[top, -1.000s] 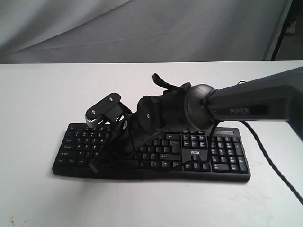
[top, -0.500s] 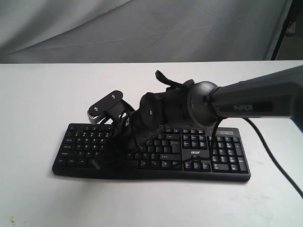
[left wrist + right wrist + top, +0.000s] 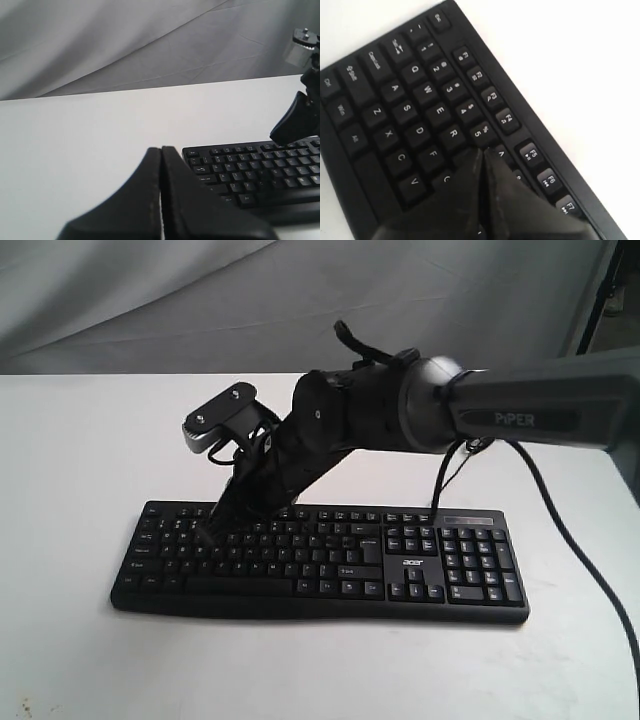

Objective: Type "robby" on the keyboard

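Observation:
The black keyboard lies flat on the white table, its number pad at the right end. My right gripper reaches across from the right and stands shut, tips over the upper letter rows on the keyboard's left part. In the right wrist view the shut tips sit just past the R key, near 5, over the keyboard; touching or hovering cannot be told. My left gripper is shut on nothing, well above bare table beside the left end of the keyboard.
A thin black cable runs from the keyboard's back right across the white table toward the right edge. Grey cloth hangs behind the table. The right arm spans the right half above the keyboard.
The right gripper has lifted off the lower rows near the space bar and moved back toward the top letter rows on the left, uncovering the middle keys.

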{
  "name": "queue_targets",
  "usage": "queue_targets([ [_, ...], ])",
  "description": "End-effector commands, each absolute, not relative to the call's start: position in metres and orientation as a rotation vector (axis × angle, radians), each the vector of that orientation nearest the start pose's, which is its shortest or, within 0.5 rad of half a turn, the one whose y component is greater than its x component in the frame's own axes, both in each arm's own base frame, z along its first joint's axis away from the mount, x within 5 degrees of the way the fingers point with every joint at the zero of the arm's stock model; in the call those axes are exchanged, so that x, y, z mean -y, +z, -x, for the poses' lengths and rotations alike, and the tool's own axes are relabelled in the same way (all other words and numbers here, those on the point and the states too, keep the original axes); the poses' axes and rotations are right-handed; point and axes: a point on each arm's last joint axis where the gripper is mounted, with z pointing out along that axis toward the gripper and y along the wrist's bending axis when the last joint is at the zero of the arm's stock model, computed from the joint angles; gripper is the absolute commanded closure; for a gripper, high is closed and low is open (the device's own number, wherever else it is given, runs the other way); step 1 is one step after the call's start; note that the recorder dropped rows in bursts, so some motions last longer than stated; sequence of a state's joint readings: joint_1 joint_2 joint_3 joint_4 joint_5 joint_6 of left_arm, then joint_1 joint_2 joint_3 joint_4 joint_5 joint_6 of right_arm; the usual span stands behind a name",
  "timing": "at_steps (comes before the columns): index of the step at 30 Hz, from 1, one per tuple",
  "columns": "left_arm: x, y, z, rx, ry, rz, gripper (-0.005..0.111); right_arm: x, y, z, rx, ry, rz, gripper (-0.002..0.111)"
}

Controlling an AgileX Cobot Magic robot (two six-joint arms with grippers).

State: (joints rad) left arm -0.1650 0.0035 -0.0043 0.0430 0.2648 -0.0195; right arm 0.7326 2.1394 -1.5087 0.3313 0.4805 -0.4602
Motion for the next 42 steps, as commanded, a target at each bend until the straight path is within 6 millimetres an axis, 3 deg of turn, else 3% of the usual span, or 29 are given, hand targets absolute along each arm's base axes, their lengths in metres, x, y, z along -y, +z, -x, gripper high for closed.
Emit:
queue_targets([
  [1, 0.008, 0.19, -0.055, -1.734, -0.098, -0.161, 0.107, -0.315, 0.143, -0.336, -2.35, 0.388, 1.184, 0.108],
  [21, 0.008, 0.19, -0.055, -1.734, -0.098, -0.161, 0.107, -0.315, 0.132, -0.34, -2.36, 0.388, 1.159, 0.108],
  [30, 0.008, 0.19, -0.055, -1.734, -0.098, -0.161, 0.107, -0.315, 0.116, -0.34, -2.396, 0.386, 1.164, 0.108],
  [34, 0.008, 0.19, -0.055, -1.734, -0.098, -0.161, 0.107, -0.314, 0.132, -0.339, -2.368, 0.387, 1.169, 0.108],
  [37, 0.008, 0.19, -0.055, -1.734, -0.098, -0.161, 0.107, -0.31, 0.159, -0.334, -2.356, 0.379, 1.203, 0.108],
  [42, 0.008, 0.19, -0.055, -1.734, -0.098, -0.161, 0.107, -0.278, 0.215, -0.294, -2.4, 0.411, 1.199, 0.108],
])
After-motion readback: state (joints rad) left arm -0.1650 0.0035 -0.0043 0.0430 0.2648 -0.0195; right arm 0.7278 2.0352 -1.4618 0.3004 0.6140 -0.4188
